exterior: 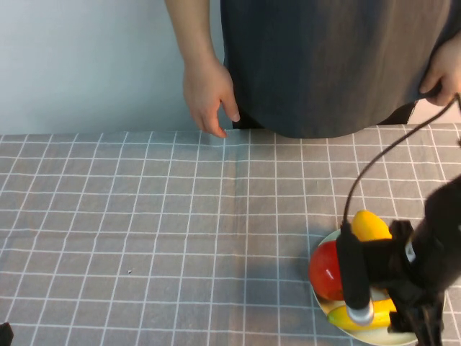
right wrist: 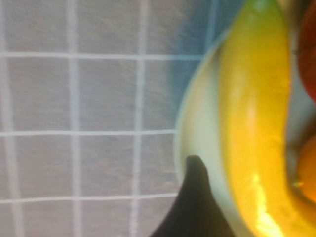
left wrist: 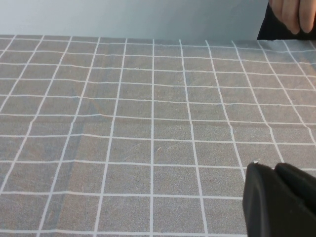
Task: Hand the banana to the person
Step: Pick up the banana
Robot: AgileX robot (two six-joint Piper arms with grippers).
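Banana (right wrist: 254, 123) was the object in play, and it lay in a pale plate (right wrist: 195, 128) at the near right of the table, not yet lifted.

Starting from the left of the high view, the left gripper (left wrist: 279, 200) sat parked in the air at the near left edge over the grey checked tablecloth (exterior: 144, 216), well apart from the fruit; its own wrist view showed only a dark part of it above bare cloth, and whether its fingers were parted or closed could not be told.

Further along, at the far edge, the person (exterior: 331, 65) stood against the table in a dark grey garment, one hand (exterior: 207, 94) hanging down with fingertips near the cloth, not held out to receive anything.

At the right, the right gripper (exterior: 410, 317) hovered directly over the plate, hiding much of it. Beside the banana lay a red fruit (exterior: 328, 270) and a plump yellow-orange fruit (exterior: 369, 225). One dark fingertip (right wrist: 195, 197) showed over the plate rim just beside the banana, not touching it; the second finger was out of sight, so the spread of the fingers could not be told.

The step in hand appeared to be the approach for the grasp. The next move would likely call for straddling the banana alone, closing on it, lifting clear of the other fruit, and carrying it across toward the person.
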